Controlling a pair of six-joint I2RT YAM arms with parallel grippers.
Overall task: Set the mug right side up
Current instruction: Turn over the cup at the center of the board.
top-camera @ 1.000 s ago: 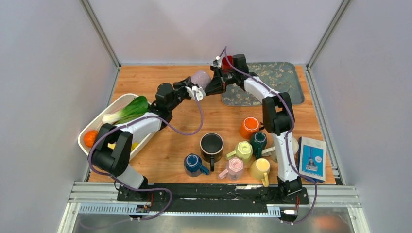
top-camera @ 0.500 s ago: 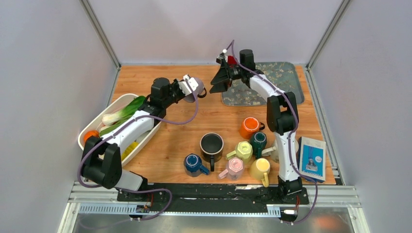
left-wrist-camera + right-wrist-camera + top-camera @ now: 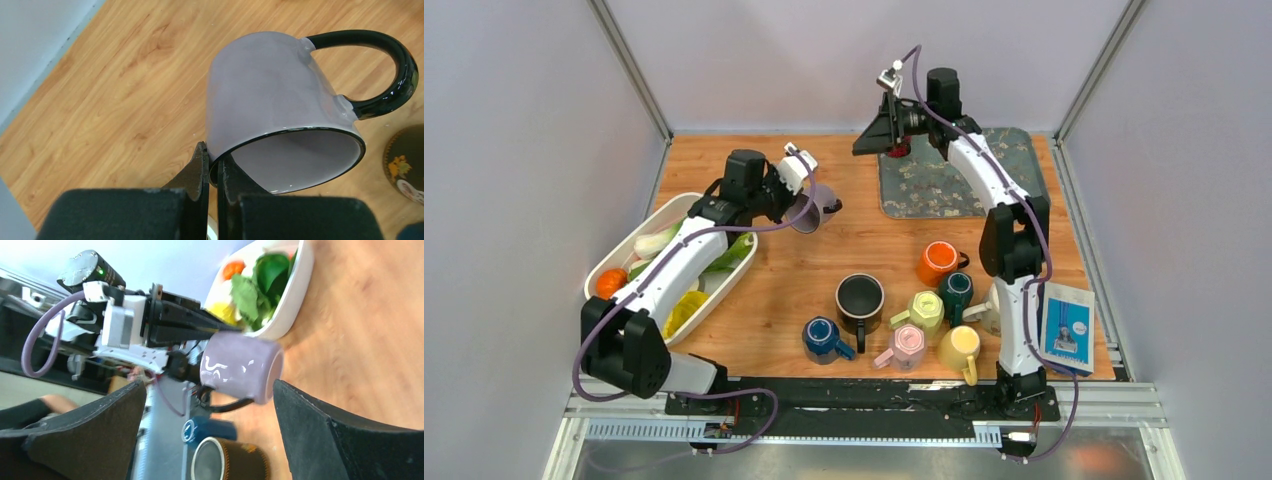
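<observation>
The lavender mug [image 3: 280,115] with a black handle is held up, tilted on its side over the bare wood at the far left of the table [image 3: 864,235], just beside the far end of the white dish [image 3: 674,205]. The left claw [image 3: 212,160] is clenched on its rim, one finger inside the mouth and one outside. In the left wrist view the mouth faces the camera and slightly downward, with the handle on the far side. The mug's base is turned away there, and the claw's own black body cuts off the near part of the rim. The mug's lower side is well clear of the wood.

The right claw [image 3: 876,140] hangs released, its jaws spread wide, high over the far left corner of the patterned mat [image 3: 944,185] and well apart from the mug. A small red thing [image 3: 899,150] shows under it, too hidden to make out.

The dish holds leafy greens and something orange, partly covered by the left arm. Near the front stands a cluster of mostly upside-down mugs: black [image 3: 860,298], orange [image 3: 938,260], dark green [image 3: 955,290], yellow-green [image 3: 924,310], pink [image 3: 907,345], yellow [image 3: 959,347] and blue [image 3: 822,337]. The right arm hides most of a pale thing behind them. A small box [image 3: 1065,327] lies at the right edge.
</observation>
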